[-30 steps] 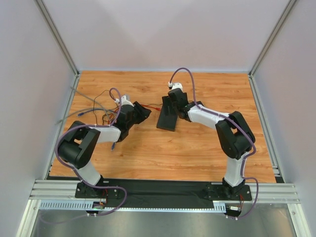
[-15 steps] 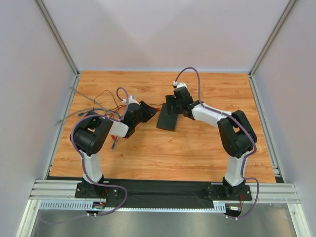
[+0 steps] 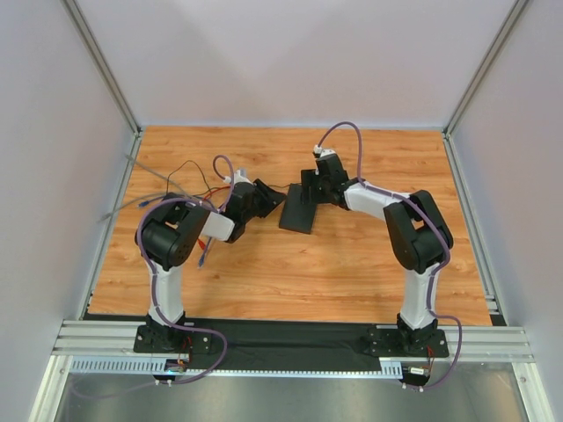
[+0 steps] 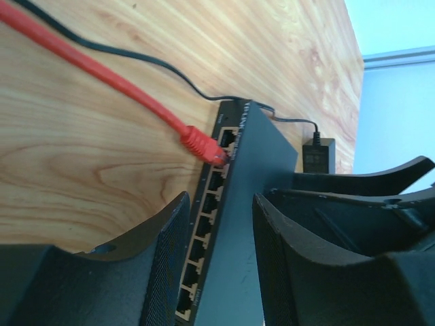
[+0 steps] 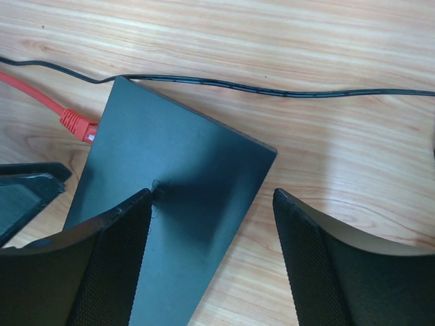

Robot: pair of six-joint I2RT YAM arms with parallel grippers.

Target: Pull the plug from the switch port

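1. Far left of the tabletop (image 3: 352, 264), I see a loose tangle of thin cables (image 3: 180, 186) beside the left arm.
2. Left fingers (image 4: 166, 272): partway apart, gripping nothing. The port edge of the switch (image 3: 297, 211) runs up through their gap. I cannot tell whether either finger touches it.
3. A red cable (image 4: 102, 71) crosses the wood from the left and ends in the red plug (image 4: 200, 142). The plug is seated in a port toward the far end of the row, not yet pulled.
4. The switch lies flat mid-tabletop between the two arms, ports facing the left fingers.
5. Right fingers (image 5: 115, 265): wide, holding nothing, set over the switch's far end. In my right wrist view one finger overlaps the lid and the other hangs over bare wood.
6. A thin black cable (image 5: 272, 90) runs along the wood just behind the switch. A small black adapter (image 4: 318, 155) lies near the switch's far corner.
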